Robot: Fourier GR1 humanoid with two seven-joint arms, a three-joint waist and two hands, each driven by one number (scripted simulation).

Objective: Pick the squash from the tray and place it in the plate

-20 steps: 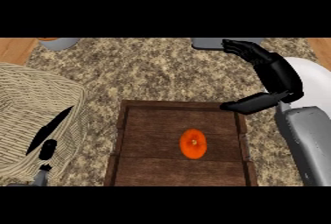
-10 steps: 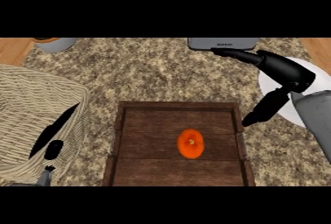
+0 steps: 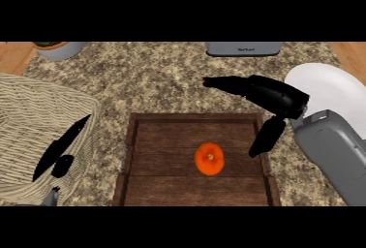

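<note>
- We look down on a speckled stone counter (image 3: 157, 92), its biggest tenant a woven basket (image 3: 32, 131) filling the left side.
- The wooden tray (image 3: 146, 145) sits at centre, slatted and dark, its raised rim running round all sides.
- A white plate (image 3: 330, 89) lies at the right, just beyond the tray, partly hidden by our grey right forearm (image 3: 336, 155).
- Our right hand (image 3: 275, 97) hangs over the tray's far right corner, fingers straight and spread, thumb pointing down along the right rim; it grips nothing.
- Since half a second ago it has swung left from above the plate toward the tray, and the fingers now reach out over the counter.
- Our left hand (image 3: 63, 145) rests low at the basket's edge, fingers straight and idle, much as it was before.
- The squash (image 3: 209, 158) lies near the tray's middle, untouched and unmoved, well apart from the hand.
- We judge it small, light and hard-skinned, smooth enough to slip and round enough to roll on the slats.
- The better hold, we think, is across its narrow width, fingers on one flank and thumb on the other.
</note>
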